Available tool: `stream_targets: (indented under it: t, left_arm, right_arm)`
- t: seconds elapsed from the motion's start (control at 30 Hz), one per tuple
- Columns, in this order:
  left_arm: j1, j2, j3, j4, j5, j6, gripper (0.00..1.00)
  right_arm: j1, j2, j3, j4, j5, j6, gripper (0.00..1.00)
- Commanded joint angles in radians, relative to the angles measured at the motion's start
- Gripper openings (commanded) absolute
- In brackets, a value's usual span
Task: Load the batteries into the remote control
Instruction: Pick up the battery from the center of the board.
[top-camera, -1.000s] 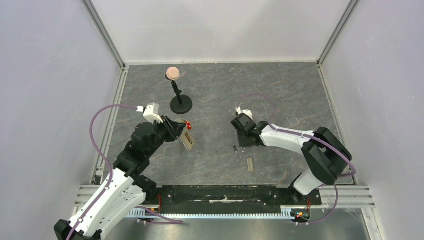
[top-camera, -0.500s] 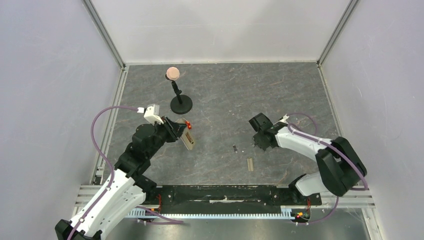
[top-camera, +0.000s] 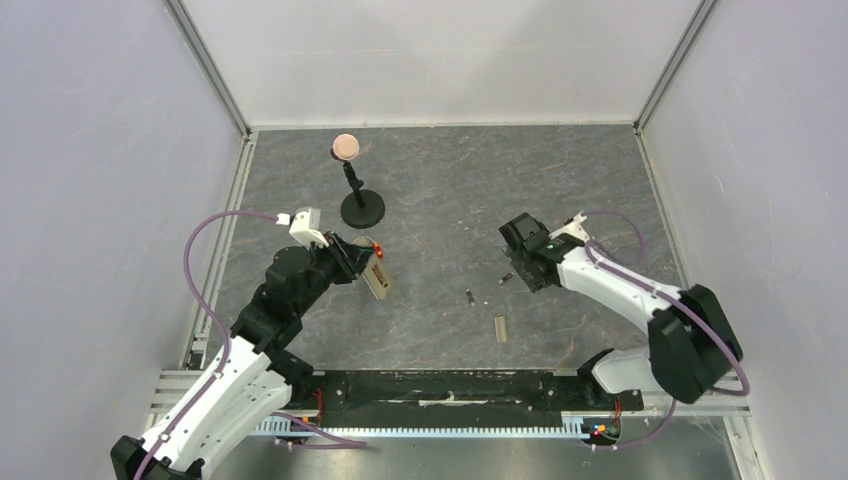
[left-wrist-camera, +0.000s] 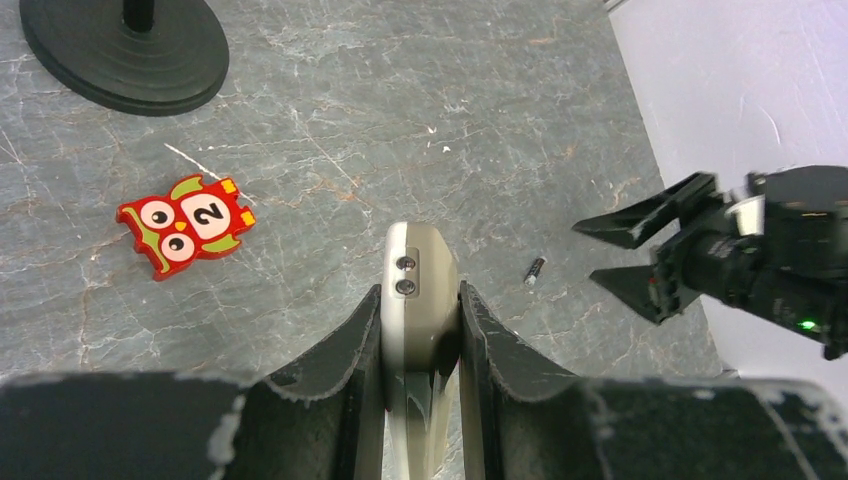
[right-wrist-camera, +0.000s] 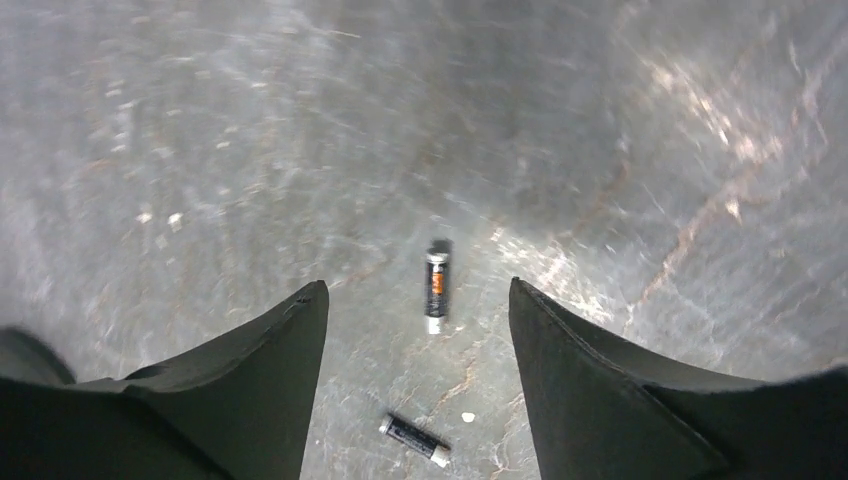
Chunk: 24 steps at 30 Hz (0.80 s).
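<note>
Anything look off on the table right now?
Nothing broken or spilled. Both batteries lie loose and apart on the table, one below the open right hand; the left hand grips the remote control.

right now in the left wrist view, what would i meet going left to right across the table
red owl toy → remote control → battery → right gripper
</note>
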Motion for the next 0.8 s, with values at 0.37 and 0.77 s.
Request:
stream_targets:
  t: [0.37, 0.77]
  left_arm:
    - [0.003, 0.039, 0.021, 0.076, 0.036, 0.077, 0.02]
    - [0.004, 0.047, 0.016, 0.079, 0.058, 0.083, 0.02]
  right_arm:
    - [-0.006, -0.115, -0.061, 0.444, -0.382, -1.939, 0.76]
    - [-0.006, 0.068, 0.108, 0.047, -0.583, -2.461, 0.56]
